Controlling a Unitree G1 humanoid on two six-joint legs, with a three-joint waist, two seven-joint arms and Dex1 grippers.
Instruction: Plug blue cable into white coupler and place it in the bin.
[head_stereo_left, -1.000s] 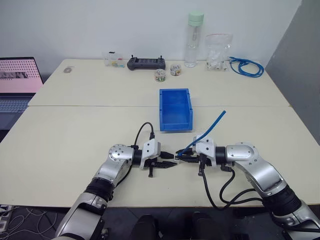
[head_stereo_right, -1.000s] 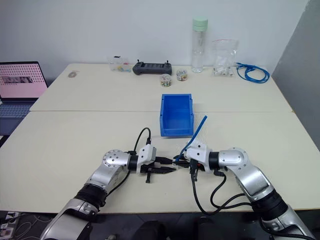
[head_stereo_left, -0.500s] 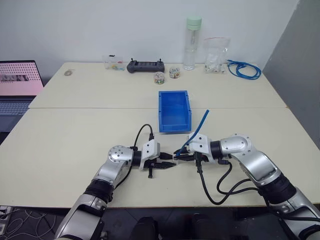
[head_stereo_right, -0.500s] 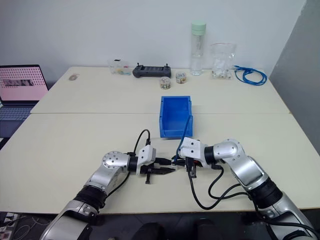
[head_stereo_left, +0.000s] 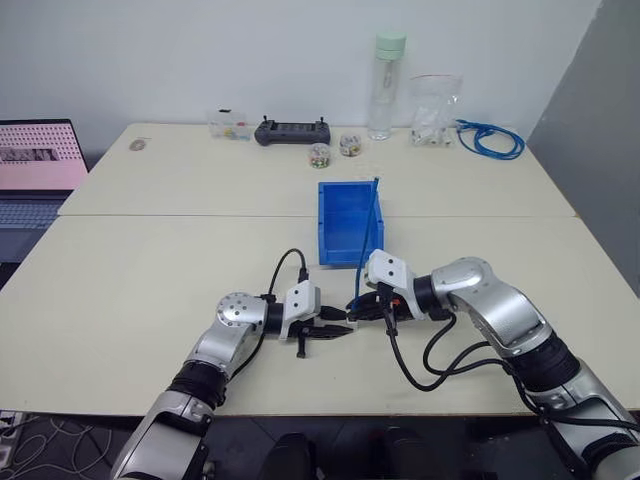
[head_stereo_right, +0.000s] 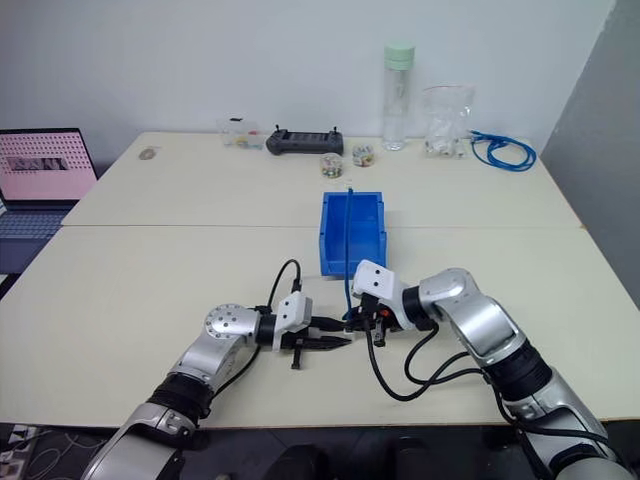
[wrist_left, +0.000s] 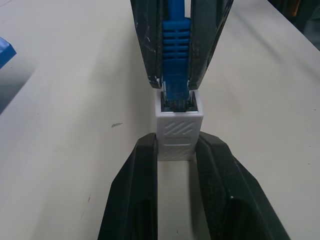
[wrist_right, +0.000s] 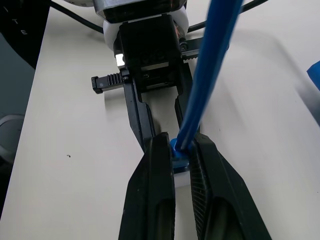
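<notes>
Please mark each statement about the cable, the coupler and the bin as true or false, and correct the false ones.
1. The left tool holds the coupler. True.
2. The cable lies inside the bin. False: the right tool grips its plug end at the coupler's socket, in front of the bin.
3. The bin stands beyond both tools. True.
4. The coupler is black. False: it is white.
5. A bottle stands near the table's far edge. True.

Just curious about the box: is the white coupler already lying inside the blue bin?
No, the white coupler sits clamped in the left gripper above the table, with the blue cable plug at its socket, apart from the bin.
</notes>
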